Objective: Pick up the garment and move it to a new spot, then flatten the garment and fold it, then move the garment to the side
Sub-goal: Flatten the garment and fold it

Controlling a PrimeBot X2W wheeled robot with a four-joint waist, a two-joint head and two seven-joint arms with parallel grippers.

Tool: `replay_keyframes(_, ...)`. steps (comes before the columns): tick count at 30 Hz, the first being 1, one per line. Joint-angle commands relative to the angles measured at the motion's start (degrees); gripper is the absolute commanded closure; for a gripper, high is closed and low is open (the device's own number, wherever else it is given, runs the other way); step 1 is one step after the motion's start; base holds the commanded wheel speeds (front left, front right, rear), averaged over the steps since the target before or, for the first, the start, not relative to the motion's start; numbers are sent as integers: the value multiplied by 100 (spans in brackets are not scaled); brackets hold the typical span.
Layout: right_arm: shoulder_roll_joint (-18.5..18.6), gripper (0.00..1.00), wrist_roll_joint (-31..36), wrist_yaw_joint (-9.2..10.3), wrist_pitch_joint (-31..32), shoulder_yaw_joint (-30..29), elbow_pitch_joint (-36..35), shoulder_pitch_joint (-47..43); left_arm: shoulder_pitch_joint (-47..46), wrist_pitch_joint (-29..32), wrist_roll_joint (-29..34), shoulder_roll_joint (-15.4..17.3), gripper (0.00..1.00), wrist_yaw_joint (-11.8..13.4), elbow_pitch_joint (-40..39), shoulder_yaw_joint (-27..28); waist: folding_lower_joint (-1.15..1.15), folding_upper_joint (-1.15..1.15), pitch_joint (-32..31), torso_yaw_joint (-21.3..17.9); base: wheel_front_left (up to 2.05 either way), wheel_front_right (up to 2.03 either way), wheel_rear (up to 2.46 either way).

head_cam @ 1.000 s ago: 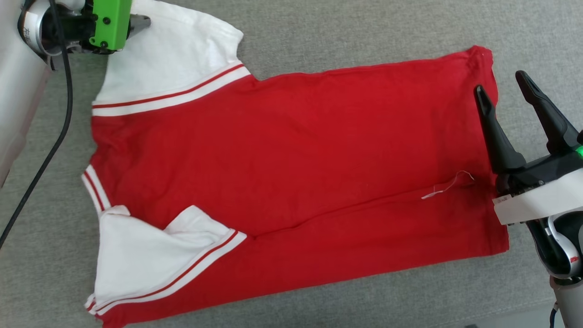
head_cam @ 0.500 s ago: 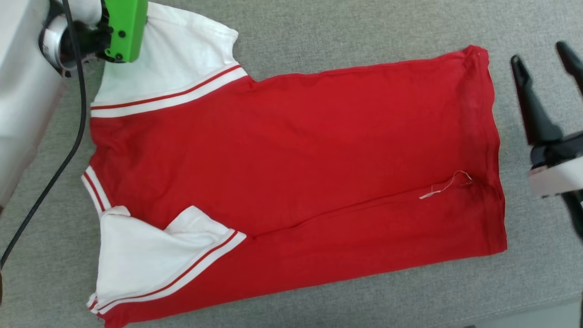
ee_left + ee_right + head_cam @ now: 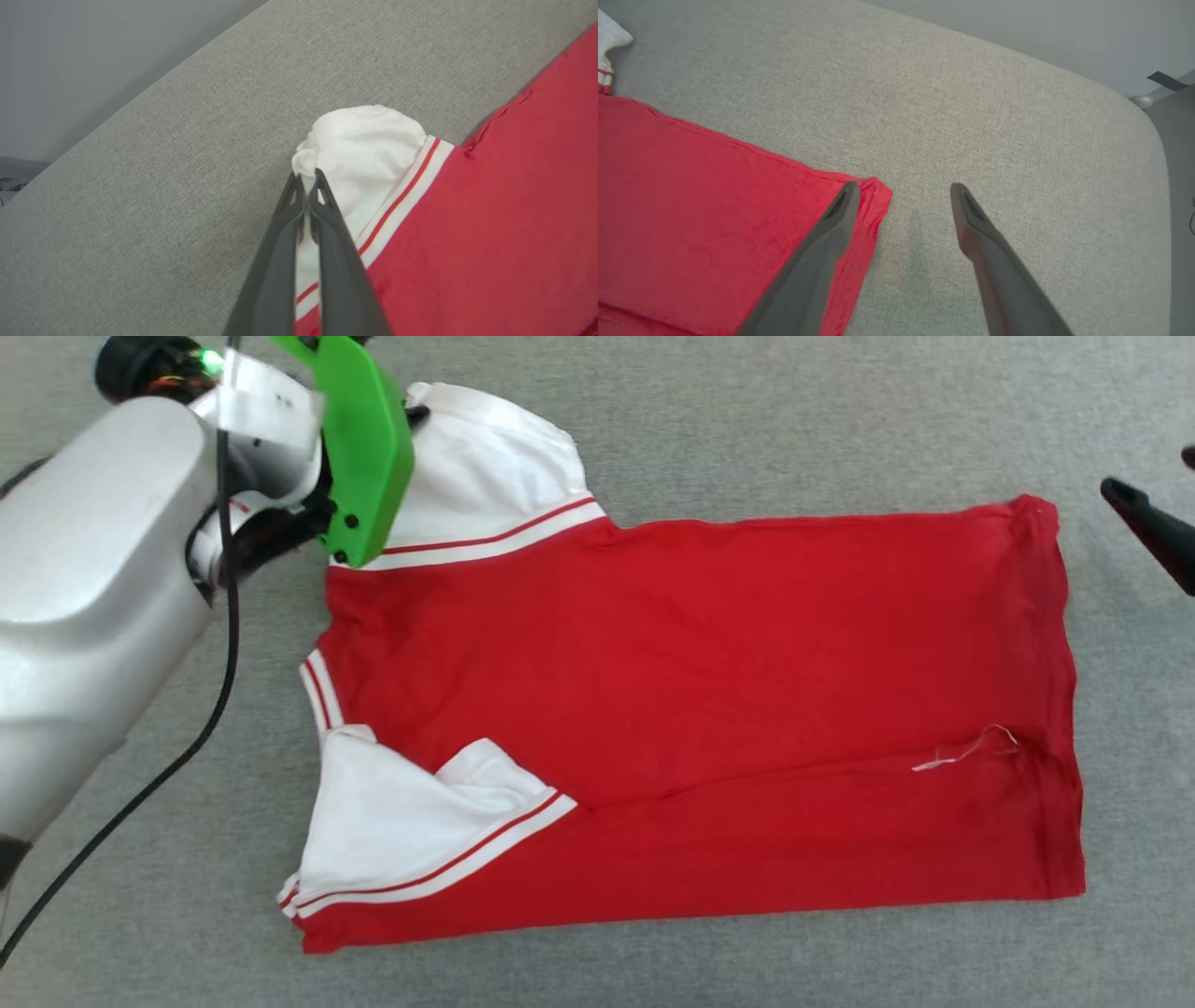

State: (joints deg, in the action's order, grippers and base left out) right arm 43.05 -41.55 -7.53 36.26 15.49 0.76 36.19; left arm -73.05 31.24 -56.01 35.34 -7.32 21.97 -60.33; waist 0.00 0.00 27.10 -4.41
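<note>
T-shirt (image 3: 709,709): red, laid flat on grey surface (image 3: 840,420).
L gripper (image 3: 306,179): fingers together, clamped on white sleeve (image 3: 369,140) edge.
R gripper (image 3: 901,186): fingers apart, at hem corner.

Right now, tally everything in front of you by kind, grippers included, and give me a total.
Garment: 1, the garment, red with white sleeves
Grippers: 2, left gripper shut on a white sleeve, right gripper open
Cable: 1, black cable
Total: 4
</note>
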Motion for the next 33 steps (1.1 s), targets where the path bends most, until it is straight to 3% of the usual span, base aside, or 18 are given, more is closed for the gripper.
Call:
replay_keyframes(1, 44, 0, -153, 4, 306, 102, 135, 204, 79, -77, 8, 32, 100, -16, -95, -28, 0, 0, -157, 239, 0, 0, 0)
replay_keyframes(4, 153, 0, -269, 4, 973, 402, 433, 489, 71, -188, 74, 30, 100, -16, -301, -83, 0, 0, -123, 355, 0, 0, 0)
replay_keyframes(8, 56, 0, -270, 4, 1395, 702, 883, 758, 33, -294, 151, 23, 100, -14, -502, -93, 0, 0, -32, 472, 0, 0, 0)
replay_keyframes(20, -455, 0, -211, 4, 1180, 1536, 2088, 708, 40, -541, 261, 21, 100, 22, -678, -86, 0, 0, 164, 611, 0, 0, 0)
replay_keyframes(21, -466, 59, -245, 4, 1034, 1600, 2114, 708, 69, -569, 250, 30, 100, 22, -659, -86, 0, 0, 155, 592, 0, 0, 0)
replay_keyframes(22, -462, 98, -249, 4, 928, 1636, 2141, 716, 88, -584, 246, 39, 100, 21, -647, -91, 0, 0, 141, 577, 0, 0, 0)
replay_keyframes(28, -502, 100, -456, 4, -64, 1584, 2295, 790, 367, -861, 227, 109, 100, 17, -580, -130, 0, 0, -210, 470, 0, 0, 0)
replay_keyframes(33, -394, 100, -538, 4, -832, 1734, 2042, 536, 809, -1122, 209, 360, 100, 120, -797, -162, 0, 0, -646, 420, 0, 0, 0)
